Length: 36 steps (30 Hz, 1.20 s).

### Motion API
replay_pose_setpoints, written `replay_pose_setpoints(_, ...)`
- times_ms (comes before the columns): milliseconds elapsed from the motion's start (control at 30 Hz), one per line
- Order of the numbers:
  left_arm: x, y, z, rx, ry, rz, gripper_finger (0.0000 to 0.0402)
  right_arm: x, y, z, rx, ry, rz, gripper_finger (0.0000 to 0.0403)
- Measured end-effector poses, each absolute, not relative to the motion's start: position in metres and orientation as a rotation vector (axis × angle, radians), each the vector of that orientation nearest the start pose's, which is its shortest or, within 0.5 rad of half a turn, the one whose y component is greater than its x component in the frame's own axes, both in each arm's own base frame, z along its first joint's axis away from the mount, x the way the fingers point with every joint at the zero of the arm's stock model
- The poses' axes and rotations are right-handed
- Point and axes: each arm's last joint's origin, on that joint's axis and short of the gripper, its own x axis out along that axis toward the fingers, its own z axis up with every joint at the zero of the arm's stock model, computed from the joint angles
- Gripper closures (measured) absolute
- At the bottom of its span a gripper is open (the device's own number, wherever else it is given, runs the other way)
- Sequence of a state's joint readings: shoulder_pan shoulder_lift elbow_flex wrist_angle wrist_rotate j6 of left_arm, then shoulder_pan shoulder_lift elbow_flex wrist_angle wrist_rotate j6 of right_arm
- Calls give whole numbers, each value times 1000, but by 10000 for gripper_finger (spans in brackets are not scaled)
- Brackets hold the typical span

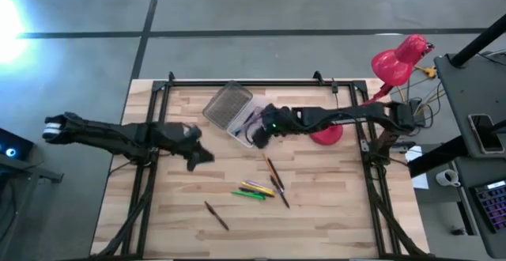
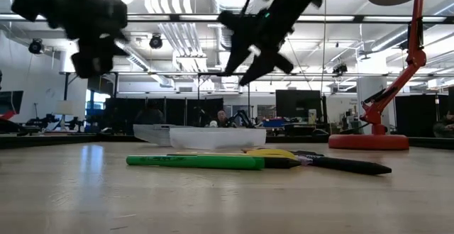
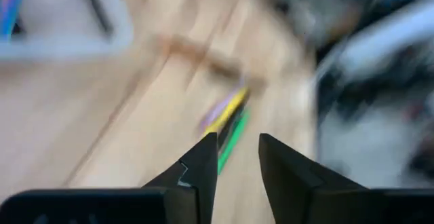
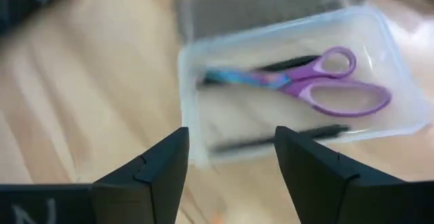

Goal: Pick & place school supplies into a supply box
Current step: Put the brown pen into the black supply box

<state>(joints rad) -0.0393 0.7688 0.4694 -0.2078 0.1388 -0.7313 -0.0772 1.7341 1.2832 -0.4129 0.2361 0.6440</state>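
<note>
The supply box point(image 1: 239, 121) is a clear case with its ribbed lid point(image 1: 227, 103) swung open, resting on the far middle of the table. Inside lie purple-handled scissors point(image 4: 325, 88) and black pens point(image 4: 285, 137). My right gripper point(image 4: 230, 157) hovers open just above the box's near rim point(image 1: 257, 134), holding nothing. On the table nearer me lie a brown pencil point(image 1: 271, 168), a cluster of green and yellow markers point(image 1: 257, 190), a black pen point(image 1: 282, 195) and a dark pen point(image 1: 216, 215). My left gripper point(image 1: 199, 155) is open in the air to the left of them, pointing toward the yellow and green markers point(image 3: 230, 119).
A red desk lamp point(image 1: 399, 59) stands at the table's far right, its round base point(image 1: 326, 133) under my right arm. In the low view the green marker point(image 2: 195, 162) lies in front of the box point(image 2: 213, 136). Bare wood shows along the near edge.
</note>
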Motion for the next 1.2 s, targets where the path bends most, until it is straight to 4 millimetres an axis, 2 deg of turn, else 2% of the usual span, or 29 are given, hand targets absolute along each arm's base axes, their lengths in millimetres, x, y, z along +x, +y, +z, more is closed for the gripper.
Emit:
replay_pose_setpoints(133,165,-36,224,-518,743,-125,325,354,-5,241,285,927,-417,193)
replay_pose_setpoints(233,167,-60,228,-325,793,-284,327,346,12,242,202,994,-354,193)
replay_pose_setpoints(300,170,-73,228,-251,815,-328,327,343,22,242,176,1017,-336,193)
replay_pose_setpoints(433,178,-91,207,-145,970,-328,325,341,37,237,148,1040,-300,193)
replay_pose_setpoints(567,191,-107,190,-78,1073,-346,302,337,42,234,107,1049,-320,193)
replay_pose_setpoints(833,230,-144,177,156,1136,-478,238,325,47,226,23,1135,-301,193)
replay_pose_setpoints(967,242,-155,166,223,1174,-506,231,321,46,221,11,1174,-307,193)
replay_pose_setpoints(1200,250,-158,153,270,1182,-442,239,312,44,208,-5,1241,-318,193)
